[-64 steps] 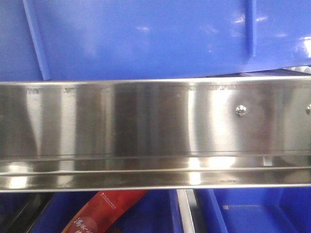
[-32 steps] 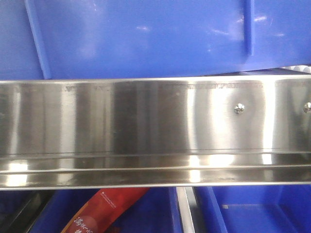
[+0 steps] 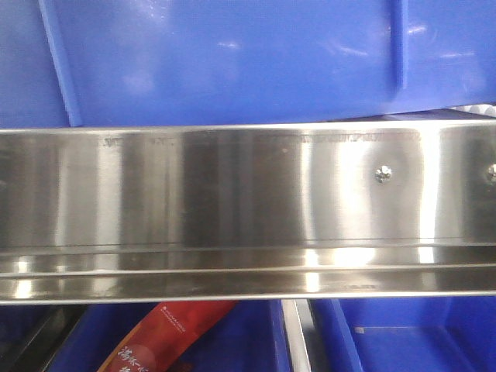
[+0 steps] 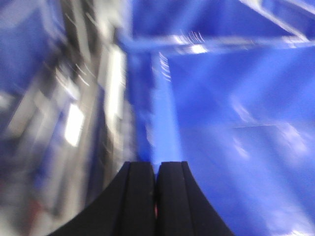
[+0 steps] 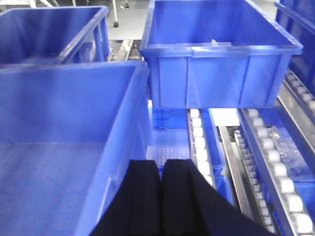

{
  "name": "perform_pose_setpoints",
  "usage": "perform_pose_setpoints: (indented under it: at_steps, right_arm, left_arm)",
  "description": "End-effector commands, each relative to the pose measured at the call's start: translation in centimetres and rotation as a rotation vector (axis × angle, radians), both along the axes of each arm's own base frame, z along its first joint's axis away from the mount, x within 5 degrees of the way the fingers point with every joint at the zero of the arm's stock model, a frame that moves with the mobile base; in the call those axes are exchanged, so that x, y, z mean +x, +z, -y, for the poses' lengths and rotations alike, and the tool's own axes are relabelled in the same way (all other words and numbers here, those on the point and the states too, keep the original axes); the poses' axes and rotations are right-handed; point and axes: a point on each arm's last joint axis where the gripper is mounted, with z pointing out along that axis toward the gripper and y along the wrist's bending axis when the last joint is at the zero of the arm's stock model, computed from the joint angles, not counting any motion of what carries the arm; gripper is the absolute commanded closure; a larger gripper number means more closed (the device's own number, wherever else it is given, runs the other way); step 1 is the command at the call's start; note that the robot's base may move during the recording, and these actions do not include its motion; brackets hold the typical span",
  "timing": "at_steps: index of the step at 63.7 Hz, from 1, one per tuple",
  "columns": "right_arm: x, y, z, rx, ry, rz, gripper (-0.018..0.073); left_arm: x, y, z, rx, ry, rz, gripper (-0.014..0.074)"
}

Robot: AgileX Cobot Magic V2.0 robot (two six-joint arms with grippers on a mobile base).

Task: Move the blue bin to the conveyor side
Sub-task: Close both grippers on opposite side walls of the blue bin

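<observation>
Unmoved since a second ago: blue bin (image 3: 232, 54), its wall above steel rail (image 3: 232, 194) upper edge. Left pincer (image 4: 156, 169): fingers pressed together at bin's blurred wall. Right pincer (image 5: 161, 169): likewise closed, over bin's right rim. Beyond: roller track (image 5: 199, 142), then second bin (image 5: 216, 78).

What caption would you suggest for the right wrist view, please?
Right hand, shut, beside the blue bin; roller tracks run alongside.

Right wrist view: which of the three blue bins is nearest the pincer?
The lower-left bin: its right wall runs beside the right pincer. The top-left bin and the centre bin above the rollers stand farther back.
</observation>
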Motion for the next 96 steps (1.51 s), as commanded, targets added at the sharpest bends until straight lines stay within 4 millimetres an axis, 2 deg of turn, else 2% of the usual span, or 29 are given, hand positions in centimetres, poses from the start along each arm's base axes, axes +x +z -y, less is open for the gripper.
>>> perform_pose_setpoints:
  at_steps: [1, 10, 15, 23, 35, 45, 56, 60, 70, 74, 81, 96]
  right_arm:
    - [0.4, 0.4, 0.0, -0.013, 0.005, -0.043, 0.0646]
    - [1.6, 0.5, -0.2, -0.049, 0.018, -0.216, 0.0636]
    - [2.7, 1.2, -0.1, -0.07, -0.039, -0.202, 0.0624]
    - [4.2, 1.7, -1.4, -0.104, -0.062, -0.19, 0.0624]
    - [6.6, 0.8, -4.7, -0.109, 0.018, -0.228, 0.0624]
    - [8.6, -0.5, -5.5, -0.125, 0.019, -0.279, 0.0624]
    - [9.4, -1.1, -5.8, -0.132, 0.02, -0.301, 0.0624]
    - [9.5, -1.2, -5.8, -0.133, 0.02, -0.304, 0.0578]
    - [10.0, -1.6, -6.0, -0.14, 0.02, -0.315, 0.0274]
    - [10.3, -1.8, -6.0, -0.152, 0.013, -0.32, 0.0192]
    - [11.1, -2.5, -6.1, -0.173, 0.005, -0.34, 0.0145]
    - [13.0, -4.3, -6.6, -0.213, -0.009, -0.388, 0.0144]
  left_arm:
    - [1.5, 0.3, 0.1, -0.025, -0.01, -0.075, 0.0603]
    - [4.3, 0.3, 0.1, -0.028, -0.017, -0.175, 0.0603]
    - [5.4, 0.2, 0.0, -0.031, -0.016, -0.191, 0.0603]
    - [6.5, -0.5, 0.0, -0.033, -0.015, -0.222, 0.0603]
    - [7.1, -1.0, 0.0, -0.034, -0.015, -0.239, 0.0603]
    - [7.1, -1.0, 0.0, -0.034, -0.015, -0.239, 0.0603]
    - [7.1, -1.0, 0.0, -0.034, -0.015, -0.239, 0.0603]
    - [7.1, -1.0, 0.0, -0.034, -0.015, -0.239, 0.0603]
    - [7.1, -1.0, 0.0, -0.034, -0.015, -0.243, 0.0603]
    - [7.1, -1.0, 0.0, -0.034, -0.015, -0.243, 0.0603]
    - [7.1, -1.1, 0.0, -0.034, -0.016, -0.246, 0.0603]
    - [7.1, -1.1, 0.0, -0.034, -0.016, -0.249, 0.0603]
